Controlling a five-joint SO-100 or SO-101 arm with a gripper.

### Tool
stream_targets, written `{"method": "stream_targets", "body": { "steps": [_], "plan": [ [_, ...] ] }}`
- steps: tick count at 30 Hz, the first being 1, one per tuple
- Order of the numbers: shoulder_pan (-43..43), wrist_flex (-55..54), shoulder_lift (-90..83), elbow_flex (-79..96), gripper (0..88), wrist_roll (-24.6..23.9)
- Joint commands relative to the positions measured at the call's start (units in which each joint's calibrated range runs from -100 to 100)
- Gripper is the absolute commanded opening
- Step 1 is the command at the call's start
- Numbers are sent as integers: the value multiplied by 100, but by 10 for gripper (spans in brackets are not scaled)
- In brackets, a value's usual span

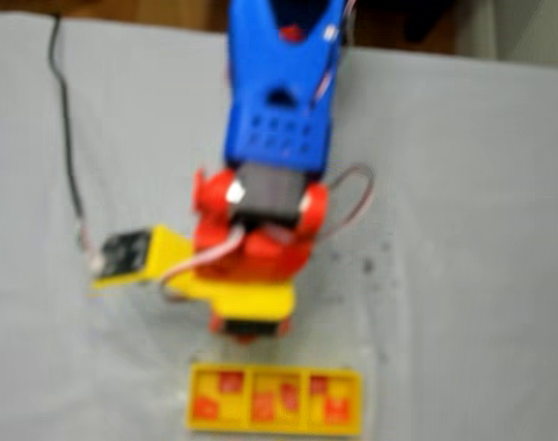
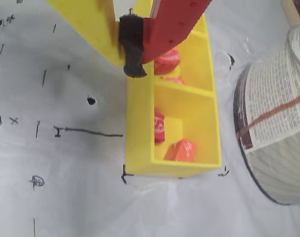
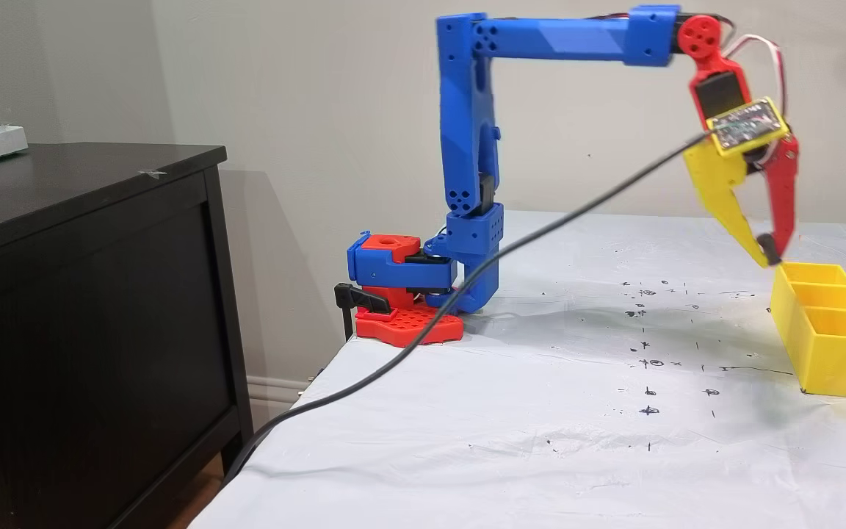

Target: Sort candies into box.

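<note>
The gripper (image 3: 768,258) hangs pinched shut and empty just above the box (image 3: 830,353), as the candies (image 2: 182,149) already lie inside.

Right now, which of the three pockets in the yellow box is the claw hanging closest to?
The middle compartment: the gripper hangs at its rim, jaws closed and empty, while the other two lie on either side.
</note>
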Motion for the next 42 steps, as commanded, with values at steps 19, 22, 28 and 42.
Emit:
{"method": "stream_targets", "body": {
  "steps": [19, 22, 28, 42],
  "plan": [
    [-407, -2137, -4821, 5387, 1, 210],
    [-416, -1572, -5177, 5441, 1, 342],
    [-289, -1441, -6797, 6770, 1, 484],
    [-353, -704, -8570, 8300, 1, 352]
  ]
}}
